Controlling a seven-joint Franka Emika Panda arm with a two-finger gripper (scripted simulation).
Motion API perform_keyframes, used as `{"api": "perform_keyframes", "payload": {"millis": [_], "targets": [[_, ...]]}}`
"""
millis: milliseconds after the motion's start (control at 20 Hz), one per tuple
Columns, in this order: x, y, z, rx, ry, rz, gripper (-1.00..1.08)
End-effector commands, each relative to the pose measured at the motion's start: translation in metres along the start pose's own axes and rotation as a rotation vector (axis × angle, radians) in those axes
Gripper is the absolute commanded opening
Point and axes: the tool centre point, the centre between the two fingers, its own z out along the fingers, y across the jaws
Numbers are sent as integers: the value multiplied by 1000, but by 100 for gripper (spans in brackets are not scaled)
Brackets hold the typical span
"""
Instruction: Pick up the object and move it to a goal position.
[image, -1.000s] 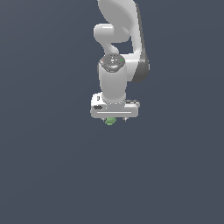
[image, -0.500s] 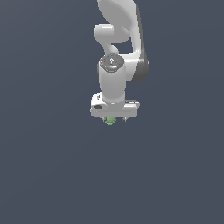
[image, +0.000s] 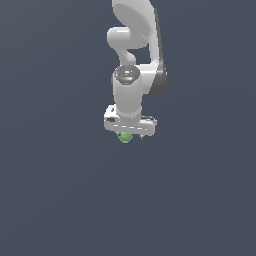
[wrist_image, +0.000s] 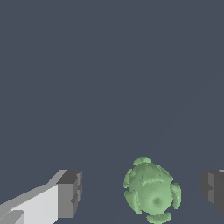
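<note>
The object (wrist_image: 151, 193) is a small light-green, lumpy, roundish item. In the wrist view it lies between my two dark fingertips, with a gap on each side; it sits nearer one fingertip (wrist_image: 213, 192) than the other (wrist_image: 70, 194). My gripper (wrist_image: 142, 193) is open around it and touches it on neither side. In the exterior view the object (image: 125, 137) peeks out just below the white gripper bar, toward that view's left end of it. The gripper (image: 131, 134) hangs straight down from the white arm, and its fingers are hard to make out there.
A plain dark grey surface (image: 60, 200) fills both views. The white arm (image: 132, 60) rises from the gripper to the top edge of the exterior view. No other objects show.
</note>
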Motion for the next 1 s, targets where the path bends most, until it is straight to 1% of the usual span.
{"api": "perform_keyframes", "payload": {"millis": [0,600,950], "targets": [[-6,3,6,-3,2,56,100],[-45,24,38,-20,16,385,100],[-63,33,49,-25,24,522,100]]}}
